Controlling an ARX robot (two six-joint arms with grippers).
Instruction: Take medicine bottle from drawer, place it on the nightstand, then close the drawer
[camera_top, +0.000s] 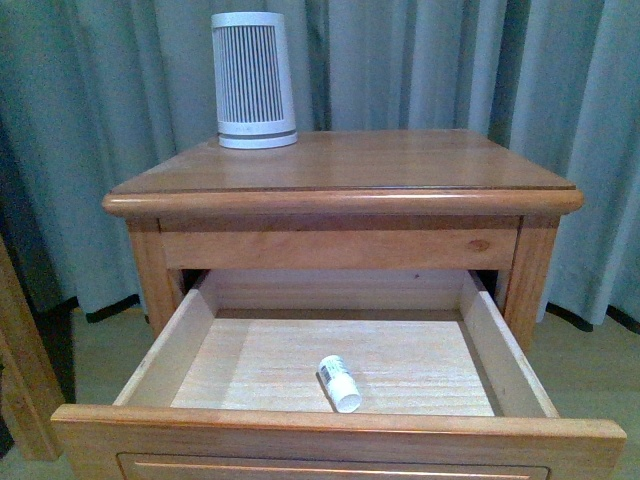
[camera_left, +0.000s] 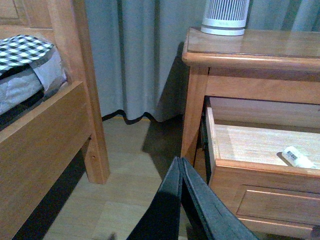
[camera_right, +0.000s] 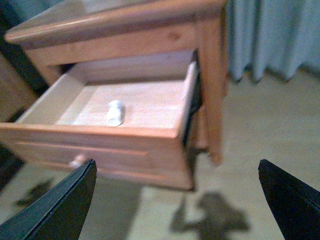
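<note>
While the drawer (camera_top: 170, 350) of the nightstand (camera_top: 340, 165) stands pulled well out, the medicine bottle (camera_top: 339, 383) lies on its side on the pale drawer floor, near the front panel and touching neither side wall. Neither arm has hold of anything. The left gripper (camera_left: 181, 170) hangs beside the cabinet, low over the floor, its fingers pressed together and empty. The right gripper (camera_right: 176, 167) hovers outside the drawer's front with its jaws spread wide. The job appears to be at the reach for the bottle, with the pick-up, the placing and the closing all to come. The next move, by the look of it, calls for the spread right gripper to pass over the front panel, straddle the bottle across its narrow body and close. A white ribbed appliance (camera_top: 254, 80) stands at the top's back left, so the bottle would best go nearer the front.
</note>
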